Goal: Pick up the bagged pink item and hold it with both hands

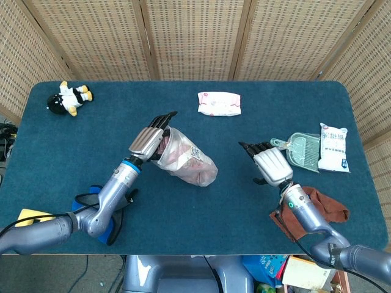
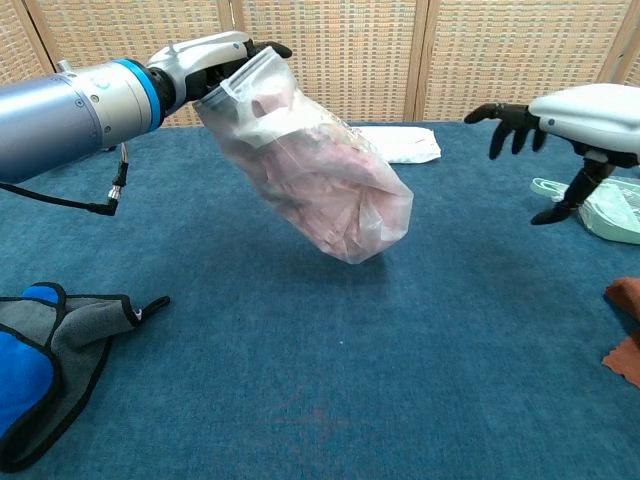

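The bagged pink item point(image 1: 189, 160) point(image 2: 318, 170), a clear plastic bag with pink stuff inside, hangs tilted above the blue table, its bottom end to the right. My left hand point(image 1: 150, 139) point(image 2: 215, 62) grips the bag's top edge, palm down. My right hand point(image 1: 270, 164) point(image 2: 585, 115) is well off to the right of the bag, fingers spread, holding nothing.
A white and pink packet point(image 1: 219, 103) lies at the back centre. A green dustpan point(image 1: 300, 149), a white bag point(image 1: 333, 147) and a brown cloth point(image 1: 313, 206) are at the right. A blue and grey cloth point(image 2: 45, 360) lies front left, a plush toy point(image 1: 69, 98) far left.
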Available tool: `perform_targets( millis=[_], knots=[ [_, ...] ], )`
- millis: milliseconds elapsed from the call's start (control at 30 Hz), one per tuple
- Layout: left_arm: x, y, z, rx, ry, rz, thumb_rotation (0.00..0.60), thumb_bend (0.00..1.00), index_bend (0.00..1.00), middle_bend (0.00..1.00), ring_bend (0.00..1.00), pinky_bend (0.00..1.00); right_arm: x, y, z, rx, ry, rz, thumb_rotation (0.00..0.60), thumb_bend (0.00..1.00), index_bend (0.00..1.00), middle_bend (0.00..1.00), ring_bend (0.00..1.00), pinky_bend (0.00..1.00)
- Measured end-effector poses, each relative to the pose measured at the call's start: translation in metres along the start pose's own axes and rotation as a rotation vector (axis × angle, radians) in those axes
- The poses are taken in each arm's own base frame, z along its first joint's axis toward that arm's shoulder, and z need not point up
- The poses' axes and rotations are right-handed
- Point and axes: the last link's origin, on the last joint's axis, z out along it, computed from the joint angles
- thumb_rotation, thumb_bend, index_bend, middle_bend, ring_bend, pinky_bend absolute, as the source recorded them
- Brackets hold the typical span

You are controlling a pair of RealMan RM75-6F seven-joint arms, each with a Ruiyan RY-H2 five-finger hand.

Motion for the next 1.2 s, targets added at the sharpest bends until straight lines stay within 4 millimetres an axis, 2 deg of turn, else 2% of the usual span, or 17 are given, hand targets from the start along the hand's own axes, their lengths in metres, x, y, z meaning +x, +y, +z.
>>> perform_targets(
  millis=[133, 300, 467, 633, 867, 1200],
  knots=[
    [-0.001, 0.004, 0.003, 0.019, -0.008, -0.011, 0.6, 0.54, 0.73, 0.0, 0.0, 0.0, -0.011, 0.017, -0.015, 0.069, 0.047, -0.104, 0.6, 0.0, 0.2, 0.69, 0.74, 0.9],
    [-0.002, 0.005, 0.005, 0.04, -0.007, -0.027, 0.6, 0.54, 0.73, 0.0, 0.0, 0.0, -0.022, 0.021, -0.032, 0.161, 0.127, -0.079, 0.6, 0.0, 0.23, 0.76, 0.83, 1.0],
    [-0.003, 0.006, 0.005, 0.067, -0.011, -0.041, 0.6, 0.54, 0.73, 0.0, 0.0, 0.0, -0.034, 0.009, -0.042, 0.252, 0.166, -0.003, 0.6, 0.02, 0.26, 0.79, 0.87, 1.0],
    [-0.004, 0.006, 0.007, 0.095, -0.02, -0.061, 0.6, 0.54, 0.73, 0.0, 0.0, 0.0, -0.045, 0.003, -0.046, 0.307, 0.173, -0.024, 0.6, 0.03, 0.26, 0.81, 0.91, 1.0],
    [-0.004, 0.006, 0.007, 0.111, -0.028, -0.083, 0.6, 0.54, 0.73, 0.0, 0.0, 0.0, -0.053, -0.014, -0.036, 0.337, 0.195, -0.032, 0.6, 0.08, 0.26, 0.84, 0.96, 1.0],
    [-0.008, 0.006, 0.008, 0.123, -0.034, -0.111, 0.6, 0.54, 0.73, 0.0, 0.0, 0.0, -0.046, -0.038, -0.019, 0.36, 0.259, -0.013, 0.6, 0.25, 0.26, 0.86, 0.96, 1.0]
  ],
)
